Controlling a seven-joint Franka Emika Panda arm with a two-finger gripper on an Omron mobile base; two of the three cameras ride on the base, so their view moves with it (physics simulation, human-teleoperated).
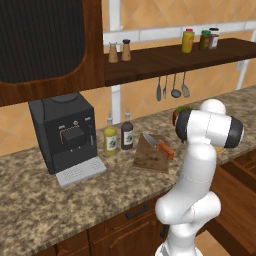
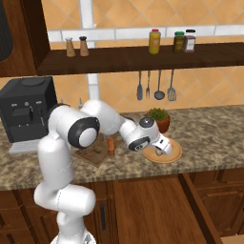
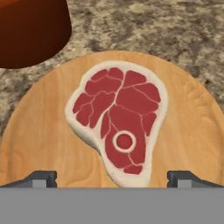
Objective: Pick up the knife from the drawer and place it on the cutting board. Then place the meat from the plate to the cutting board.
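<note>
i have the gripper (image 3: 112, 178) spread wide, its two fingertips (image 3: 41, 178) standing apart at either side of the meat (image 3: 117, 124) and nothing pinched between them. through the hand view i look straight down on the steak, pinkish-red with a pale fat rim, lying flat in the middle of the plate (image 3: 192, 127). from the right base view i see the gripper (image 2: 164, 149) low over the plate (image 2: 175, 155), which sits on the granite counter (image 2: 209, 128) just in front of the reddish-brown pot (image 2: 163, 125) with its green plant; the same pot's wall (image 3: 30, 30) fills a corner of the hand view, just beside the plate's rim. to the left, the cutting board (image 1: 148, 156) lies on the counter with the knife (image 1: 159, 145) resting on it, orange-red handle toward the arm. i can see the board's edge (image 2: 93, 153) and the handle (image 2: 111, 146) past the arm's elbow too. beyond stand two bottles (image 1: 119, 136) and the black coffee machine (image 1: 65, 135).
</note>
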